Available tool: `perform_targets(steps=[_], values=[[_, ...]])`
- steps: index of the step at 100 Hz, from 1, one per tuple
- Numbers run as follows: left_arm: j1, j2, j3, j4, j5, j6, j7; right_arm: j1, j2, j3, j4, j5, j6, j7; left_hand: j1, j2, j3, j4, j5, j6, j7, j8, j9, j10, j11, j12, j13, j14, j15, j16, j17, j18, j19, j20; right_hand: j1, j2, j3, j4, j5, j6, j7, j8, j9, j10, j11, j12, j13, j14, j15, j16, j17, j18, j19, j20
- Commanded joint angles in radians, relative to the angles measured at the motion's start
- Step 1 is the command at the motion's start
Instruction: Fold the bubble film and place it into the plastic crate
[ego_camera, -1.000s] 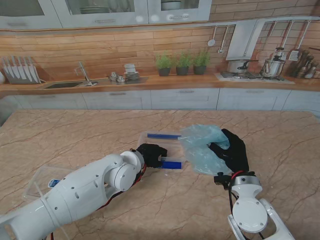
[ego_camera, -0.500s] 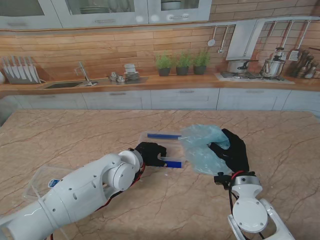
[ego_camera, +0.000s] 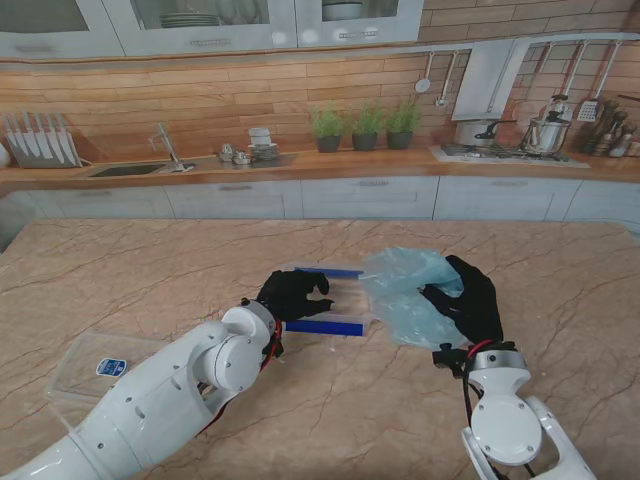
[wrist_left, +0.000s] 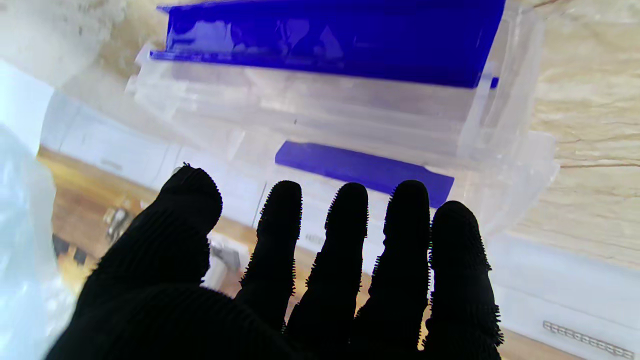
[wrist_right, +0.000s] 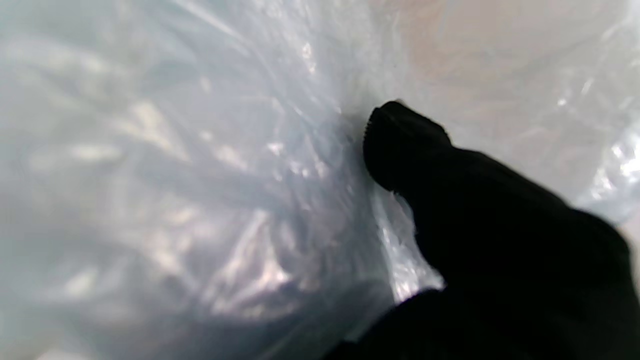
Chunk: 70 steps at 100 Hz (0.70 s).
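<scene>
— Marble-patterned table (ego_camera: 150, 270) from the stand's view: what sits on it?

— A clear plastic crate (ego_camera: 330, 300) with blue handles near the middle, and the bubble film (ego_camera: 405, 295) bunched up just to its right, touching the crate's right end. The right hand (ego_camera: 468, 300) is closed on the film's right side. The left hand (ego_camera: 292, 294) sits at the crate's left end, fingers stretched out toward the rim (whether it touches I cannot tell). A clear lid (ego_camera: 95, 365) lies well apart, far left and nearer to me.

— And the left wrist view?

— The left hand (wrist_left: 300, 280) holds nothing; its fingers (wrist_left: 345, 235) are stretched out and slightly apart, pointing at the crate (wrist_left: 320, 115), with a pale edge of the film (wrist_left: 20, 210) at the side.

— The right wrist?

— Film (wrist_right: 200, 190) fills it, blurred. The right hand (wrist_right: 500, 240) presses its thumb into the crumpled folds, clamped on it.
</scene>
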Motion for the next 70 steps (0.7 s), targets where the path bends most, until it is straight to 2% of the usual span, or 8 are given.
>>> perform_targets(steps=[1,23,30,32,37,46,51,70], values=[[0.035,0.0,-0.02,-0.03,0.004,-0.006,0.031,0.009,0.001,0.0,-0.004,-0.007,0.008,0.007,-0.026,0.043,-0.024,0.028,-0.017,0.017,-0.04,-0.006,-0.04,0.022,-0.021,-0.014,-0.034,0.02,-0.022,-0.022,-0.025,0.013,-0.023,-0.023,0.033,0.03,-0.013,0.009,-0.015,-0.019,-0.002,0.011,0.01,0.018,0.026,0.011,-0.04,-0.028,0.038,0.015,-0.015,-0.022,-0.013,0.027],[0.167,-0.015,-0.179,-0.092,-0.026,-0.077,0.184,0.046,0.018,-0.006,-0.028,-0.035,0.056,0.075,-0.05,0.041,-0.078,0.03,-0.072,0.016,-0.095,-0.029,-0.101,0.02,-0.059,-0.044,-0.103,0.005,-0.088,-0.062,-0.084,-0.005,-0.105,-0.079,0.034,0.031,-0.013,0.009,-0.016,-0.015,-0.006,0.01,0.01,0.022,0.026,0.013,-0.037,-0.027,0.042,0.018,-0.007,-0.03,0.001,0.035],[0.209,-0.017,-0.224,-0.118,-0.04,-0.093,0.212,0.063,0.024,-0.015,-0.036,-0.041,0.073,0.105,-0.047,0.042,-0.087,0.031,-0.074,0.017,-0.099,-0.03,-0.109,0.022,-0.064,-0.045,-0.115,0.004,-0.097,-0.065,-0.096,-0.004,-0.119,-0.088,0.034,0.03,-0.013,0.008,-0.015,-0.011,-0.008,0.008,0.013,0.025,0.025,0.013,-0.032,-0.024,0.045,0.019,-0.008,-0.028,0.002,0.036],[0.222,-0.017,-0.238,-0.128,-0.042,-0.096,0.214,0.069,0.027,-0.018,-0.038,-0.044,0.078,0.116,-0.022,0.053,-0.137,0.036,-0.073,0.017,-0.102,-0.028,-0.111,0.021,-0.068,-0.047,-0.116,0.004,-0.104,-0.064,-0.1,-0.005,-0.119,-0.105,0.033,0.03,-0.013,0.008,-0.014,-0.011,-0.008,0.008,0.014,0.026,0.025,0.013,-0.031,-0.024,0.045,0.02,-0.007,-0.028,0.002,0.036],[0.252,-0.014,-0.269,-0.151,-0.045,-0.102,0.219,0.086,0.033,-0.026,-0.043,-0.052,0.095,0.142,-0.015,0.055,-0.155,0.038,-0.073,0.017,-0.103,-0.028,-0.114,0.023,-0.072,-0.048,-0.121,0.007,-0.11,-0.066,-0.105,-0.001,-0.124,-0.112,0.034,0.03,-0.013,0.008,-0.012,0.001,-0.013,0.002,0.017,0.032,0.024,0.011,-0.028,-0.021,0.046,0.019,-0.005,-0.027,0.003,0.037],[0.307,-0.009,-0.324,-0.195,-0.045,-0.113,0.225,0.127,0.046,-0.044,-0.045,-0.071,0.127,0.201,-0.007,0.054,-0.175,0.038,-0.064,0.016,-0.118,-0.036,-0.089,0.028,-0.075,-0.046,-0.076,0.024,-0.047,-0.023,-0.045,0.016,0.002,-0.045,0.031,0.034,-0.014,0.008,-0.012,0.002,-0.016,-0.002,0.017,0.032,0.023,0.011,-0.027,-0.02,0.045,0.019,0.0,-0.028,0.005,0.039],[0.336,-0.007,-0.352,-0.22,-0.051,-0.118,0.222,0.156,0.052,-0.057,-0.041,-0.076,0.145,0.232,-0.005,0.062,-0.189,0.039,-0.063,0.014,-0.132,-0.041,-0.076,0.025,-0.071,-0.038,-0.051,0.027,-0.007,0.011,-0.021,0.009,0.058,-0.01,0.032,0.034,-0.014,0.008,-0.012,0.002,-0.017,-0.002,0.016,0.034,0.022,0.011,-0.026,-0.021,0.045,0.019,0.001,-0.03,0.007,0.04],[0.402,-0.022,-0.401,-0.248,-0.093,-0.154,0.293,0.283,0.069,-0.122,0.001,-0.065,0.197,0.341,0.008,0.057,-0.201,0.042,-0.049,0.018,-0.14,-0.039,-0.07,0.029,-0.071,-0.03,-0.056,0.033,0.005,0.033,-0.021,0.01,0.061,0.007,0.033,0.038,-0.014,0.007,-0.016,0.012,-0.02,-0.001,0.006,0.042,0.028,0.021,-0.033,-0.02,0.058,0.026,0.014,-0.045,0.037,0.059]])
